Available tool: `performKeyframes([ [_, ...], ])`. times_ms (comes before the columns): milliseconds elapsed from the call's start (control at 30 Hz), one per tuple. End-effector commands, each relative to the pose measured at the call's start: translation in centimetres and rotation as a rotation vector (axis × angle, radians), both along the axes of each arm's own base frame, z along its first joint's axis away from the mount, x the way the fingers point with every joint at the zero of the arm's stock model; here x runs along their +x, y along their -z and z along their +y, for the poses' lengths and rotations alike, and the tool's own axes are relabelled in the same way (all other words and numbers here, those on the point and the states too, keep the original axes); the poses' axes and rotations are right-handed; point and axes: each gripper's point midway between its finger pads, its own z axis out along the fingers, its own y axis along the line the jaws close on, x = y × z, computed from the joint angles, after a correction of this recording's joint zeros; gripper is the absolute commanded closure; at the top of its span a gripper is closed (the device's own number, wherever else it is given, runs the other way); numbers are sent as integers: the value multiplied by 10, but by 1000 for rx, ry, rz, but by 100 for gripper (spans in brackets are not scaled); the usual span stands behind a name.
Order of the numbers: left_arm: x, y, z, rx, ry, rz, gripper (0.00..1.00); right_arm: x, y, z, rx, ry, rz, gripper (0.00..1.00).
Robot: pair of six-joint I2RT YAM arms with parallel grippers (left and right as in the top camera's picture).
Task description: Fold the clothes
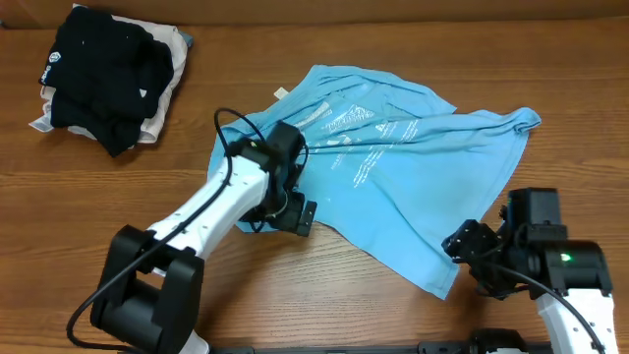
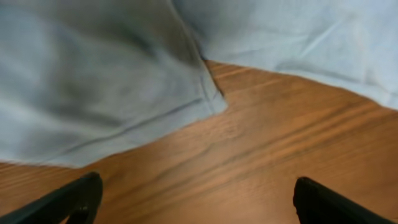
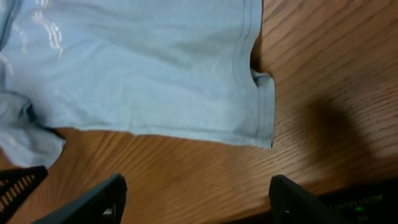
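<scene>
Left gripper (image 1: 300, 218) and right gripper (image 1: 460, 242) (both spread) flank T-shirt (image 1: 403, 167); black garment (image 1: 98, 69) apart.

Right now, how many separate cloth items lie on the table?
3: a light-blue printed T-shirt spread centre; a black garment top-left, atop a cream cloth. More may hide underneath.

A wooden table (image 1: 324, 295) fills every view, so no wall, floor or window shows. Its top is a warm mid-brown with a clear grain that runs left to right in long, darker streaks. Along the far edge lies a slightly paler band of wood. The light is soft and even, with a mild sheen on the surface in the close views. A blurred, dark shadow (image 3: 326, 134) falls across the boards on the right.
</scene>
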Motion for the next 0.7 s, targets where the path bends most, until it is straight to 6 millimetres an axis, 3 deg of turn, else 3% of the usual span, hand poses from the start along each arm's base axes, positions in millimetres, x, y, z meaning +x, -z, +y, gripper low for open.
performKeyframes([
  [0, -5, 9, 2, -1, -87, -1, 0, 7, 6, -4, -59, 91, 19, 25],
  [200, -9, 20, 6, 7, -90, -3, 0, 21, 25, 9, -95, 53, 73, 25],
  [433, -1, 21, 13, 48, -82, -47, 0, 57, 56, 14, -108, 42, 94, 26],
  [667, 11, 21, 35, 147, -99, -103, 0, 94, 91, 10, -170, -8, 69, 27],
])
